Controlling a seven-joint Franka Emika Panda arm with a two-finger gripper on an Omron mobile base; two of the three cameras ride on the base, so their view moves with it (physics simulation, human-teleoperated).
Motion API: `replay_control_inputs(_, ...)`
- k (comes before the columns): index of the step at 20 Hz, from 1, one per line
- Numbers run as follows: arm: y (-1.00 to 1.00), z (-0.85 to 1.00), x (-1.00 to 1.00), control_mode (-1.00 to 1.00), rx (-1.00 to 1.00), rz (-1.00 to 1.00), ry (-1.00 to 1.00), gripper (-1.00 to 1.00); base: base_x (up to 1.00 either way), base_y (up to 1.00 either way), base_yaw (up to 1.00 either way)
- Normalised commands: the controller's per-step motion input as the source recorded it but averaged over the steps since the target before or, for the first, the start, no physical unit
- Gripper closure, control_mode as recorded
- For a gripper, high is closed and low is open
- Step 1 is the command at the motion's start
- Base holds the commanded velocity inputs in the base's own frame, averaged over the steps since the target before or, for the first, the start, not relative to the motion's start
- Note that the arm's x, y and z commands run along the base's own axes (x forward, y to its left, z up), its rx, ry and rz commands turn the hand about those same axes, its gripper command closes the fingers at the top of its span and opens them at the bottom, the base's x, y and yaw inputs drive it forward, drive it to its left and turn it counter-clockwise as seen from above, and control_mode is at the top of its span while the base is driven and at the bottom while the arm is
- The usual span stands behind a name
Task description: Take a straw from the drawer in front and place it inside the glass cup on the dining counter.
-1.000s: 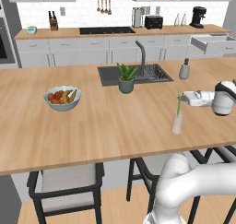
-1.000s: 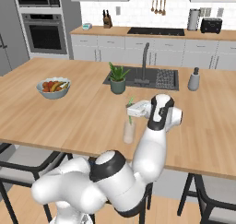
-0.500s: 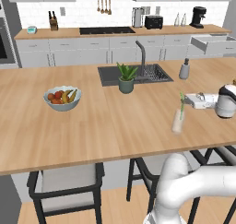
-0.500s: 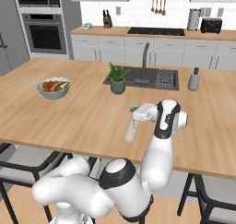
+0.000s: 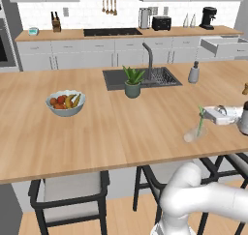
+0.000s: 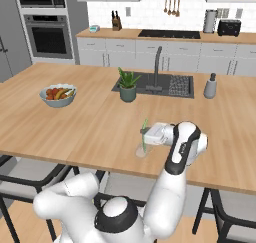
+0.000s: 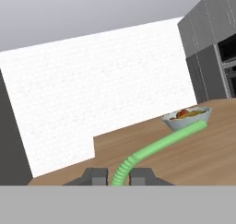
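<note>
While the arm reaches in from the right edge of the left base view, the fingers (image 7: 114, 176) are clamped on the straw (image 7: 156, 147), low centre in the hand view. Over in the left base view's lower right, the straw's lower end stands in the cup (image 5: 195, 134) on the worktop (image 5: 116, 127). Fruit bowl (image 5: 65, 103) sits well apart, centre left.
</note>
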Motion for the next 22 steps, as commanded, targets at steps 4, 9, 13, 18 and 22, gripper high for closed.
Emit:
replay_control_inputs(4,0.15,-0.15,0.21,-1.0,0.0,0.0,-0.01,1.0,0.0,0.0,0.0)
replay_control_inputs(9,0.05,-0.11,0.69,-1.0,0.0,0.0,-0.07,1.0,0.0,0.0,0.0)
replay_control_inputs(13,0.0,-0.04,0.44,-1.0,0.0,0.01,-0.08,1.0,0.0,0.0,0.0)
replay_control_inputs(18,0.0,-0.23,0.25,-1.0,0.0,0.01,-0.06,1.0,0.0,0.0,0.0)
replay_control_inputs(22,-0.08,-0.14,0.04,-1.0,-0.01,0.0,-0.07,1.0,0.0,0.0,0.0)
